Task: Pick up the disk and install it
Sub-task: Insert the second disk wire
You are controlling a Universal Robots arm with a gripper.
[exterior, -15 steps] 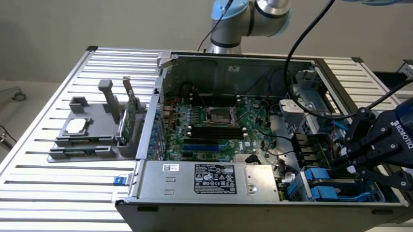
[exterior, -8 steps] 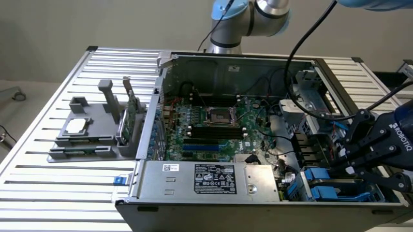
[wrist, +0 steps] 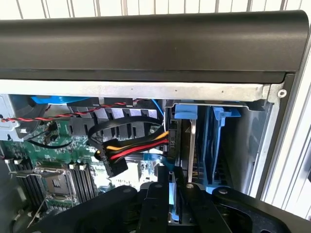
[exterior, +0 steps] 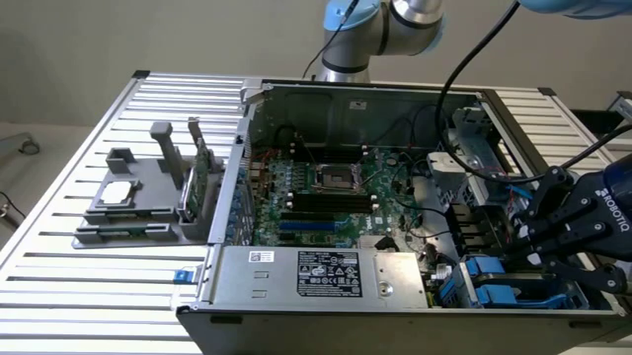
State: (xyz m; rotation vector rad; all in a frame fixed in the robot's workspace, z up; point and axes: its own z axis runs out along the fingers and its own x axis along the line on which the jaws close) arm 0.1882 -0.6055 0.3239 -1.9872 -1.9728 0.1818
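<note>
Now the end effector, clenched on the disk, stands in the computer case's corner drive bay.

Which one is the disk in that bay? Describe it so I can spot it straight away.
Start at the open computer case on the slatted table and go to its near corner on the exterior view's right, by the gripper. There the disk stands on edge, a thin metal slab with a blue tab. Unlike the neighbouring blue carrier, it sits right beside the red, yellow and black cable bundle.
</note>
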